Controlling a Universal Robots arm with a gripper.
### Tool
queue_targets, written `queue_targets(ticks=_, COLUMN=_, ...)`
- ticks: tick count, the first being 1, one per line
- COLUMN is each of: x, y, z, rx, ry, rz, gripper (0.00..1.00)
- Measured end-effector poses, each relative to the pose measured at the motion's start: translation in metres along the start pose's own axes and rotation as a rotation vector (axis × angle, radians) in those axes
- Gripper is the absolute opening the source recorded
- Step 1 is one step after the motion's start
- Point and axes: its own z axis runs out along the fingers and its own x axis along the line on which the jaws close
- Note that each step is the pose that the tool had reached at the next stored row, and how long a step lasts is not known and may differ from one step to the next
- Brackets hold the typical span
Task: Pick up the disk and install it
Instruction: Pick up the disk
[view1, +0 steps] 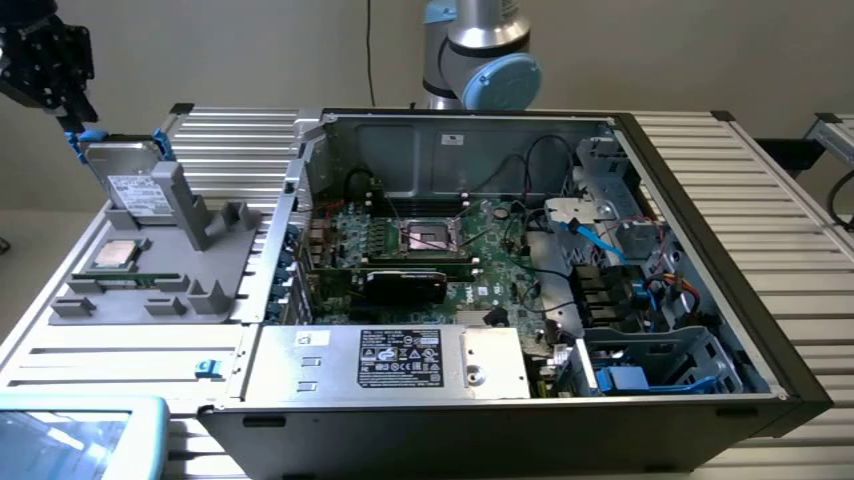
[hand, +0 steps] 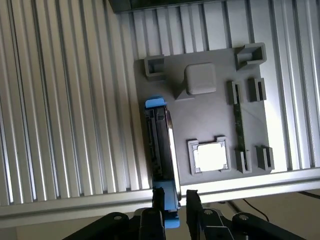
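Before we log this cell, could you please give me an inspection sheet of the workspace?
Surface: ribbed aluminium table, bearing a grey fixture tray and an open computer case.
Job's things: disk standing on edge in the tray, with a blue bracket tab at its end.
Clutter: processor chip and memory stick seated in the tray.
Grippers: gripper open, straddling that tab with a gap on one side.
Cables: blue cable inside the case.
Surroundings: robot arm behind the case; plain wall.

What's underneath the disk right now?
The grey holder tray, where the disk stands on edge beside a grey post. The spot it rests on is covered by the disk itself.
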Motion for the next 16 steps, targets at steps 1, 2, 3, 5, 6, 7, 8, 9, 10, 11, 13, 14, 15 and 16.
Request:
queue_targets(ticks=1, x=0.0, y=0.0, z=0.0, rx=0.0, ry=0.0, rz=0.0, gripper=0.31)
queue_targets(ticks=2, x=0.0, y=0.0, z=0.0, rx=0.0, ry=0.0, rz=0.0, gripper=0.33)
queue_targets(ticks=3, x=0.0, y=0.0, z=0.0, rx=0.0, ry=0.0, rz=0.0, gripper=0.33)
queue_targets(ticks=5, x=0.0, y=0.0, z=0.0, rx=0.0, ry=0.0, rz=0.0, gripper=0.4)
queue_targets(ticks=6, x=0.0, y=0.0, z=0.0, rx=0.0, ry=0.0, rz=0.0, gripper=0.4)
queue_targets(ticks=7, x=0.0, y=0.0, z=0.0, rx=0.0, ry=0.0, rz=0.0, gripper=0.4)
queue_targets(ticks=8, x=0.0, y=0.0, z=0.0, rx=0.0, ry=0.0, rz=0.0, gripper=0.4)
queue_targets(ticks=9, x=0.0, y=0.0, z=0.0, rx=-0.0002, ry=0.0001, rz=0.0, gripper=0.4)
queue_targets(ticks=10, x=0.0, y=0.0001, z=0.0, rx=-0.0006, ry=0.0002, rz=0.0, gripper=0.4)
queue_targets(ticks=11, x=0.0, y=0.0001, z=0.0, rx=-0.0011, ry=0.0001, rz=0.0, gripper=0.4)
queue_targets(ticks=13, x=0.0, y=0.0, z=-0.0001, rx=-0.0038, ry=-0.0004, rz=0.0, gripper=0.4)
queue_targets(ticks=14, x=0.0, y=0.0, z=0.0, rx=-0.0064, ry=-0.0005, rz=0.0, gripper=0.4)
queue_targets(ticks=15, x=0.0001, y=0.0, z=0.0, rx=-0.0096, ry=-0.0008, rz=0.0, gripper=0.4)
queue_targets(ticks=16, x=0.0001, y=0.0, z=0.0, rx=-0.0135, ry=-0.0009, rz=0.0, gripper=0.4)
